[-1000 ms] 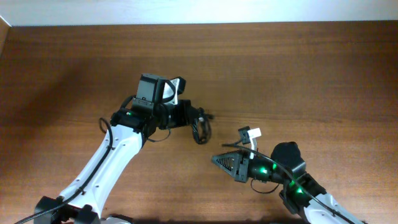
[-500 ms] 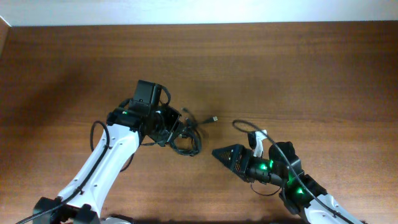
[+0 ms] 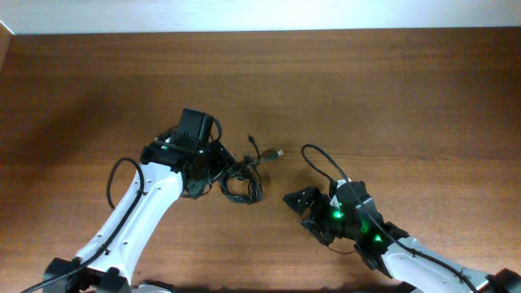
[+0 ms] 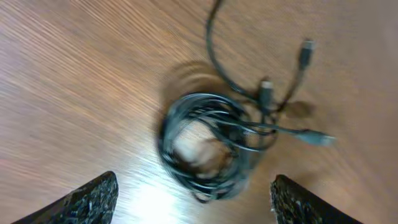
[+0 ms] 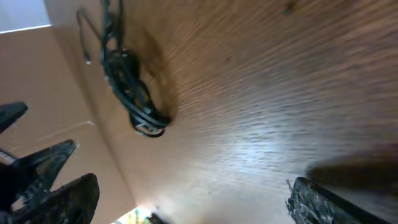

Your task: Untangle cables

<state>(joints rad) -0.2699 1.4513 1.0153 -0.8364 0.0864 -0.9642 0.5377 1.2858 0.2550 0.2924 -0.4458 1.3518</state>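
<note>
Presently the cables [image 3: 242, 179] lie flat on the table [image 3: 407, 98], left of centre and just beside my left arm, well apart from my right.

They form one bundle. A tight coil [image 4: 202, 146] sits at the near end, and several loose ends fan out from it, each with a small plug [image 4: 316, 138]. From overhead, the long axis runs from the coil at lower left to the plugs at upper right, so the free ends point away from my left arm and roughly towards the far edge. One strand arcs off separately, out of the top of the left wrist view.

My left gripper [image 4: 194, 182] stands wide apart over the near rim of the coil, empty and touching nothing. My right gripper [image 5: 193, 180] is likewise spread and empty. It is aimed at the bundle from the other side, with bare wood between.

Risks, in my judgement:
- Closing on the coil as a whole would lift the tangle in one lump and separate nothing.
- Pulling a plug end while its strand is threaded through a loop would cinch the knot tighter.
- The left wrist view is blurred, so I cannot tell which strand crosses over which. Choosing a strand on that evidence could catch two at once.
</note>
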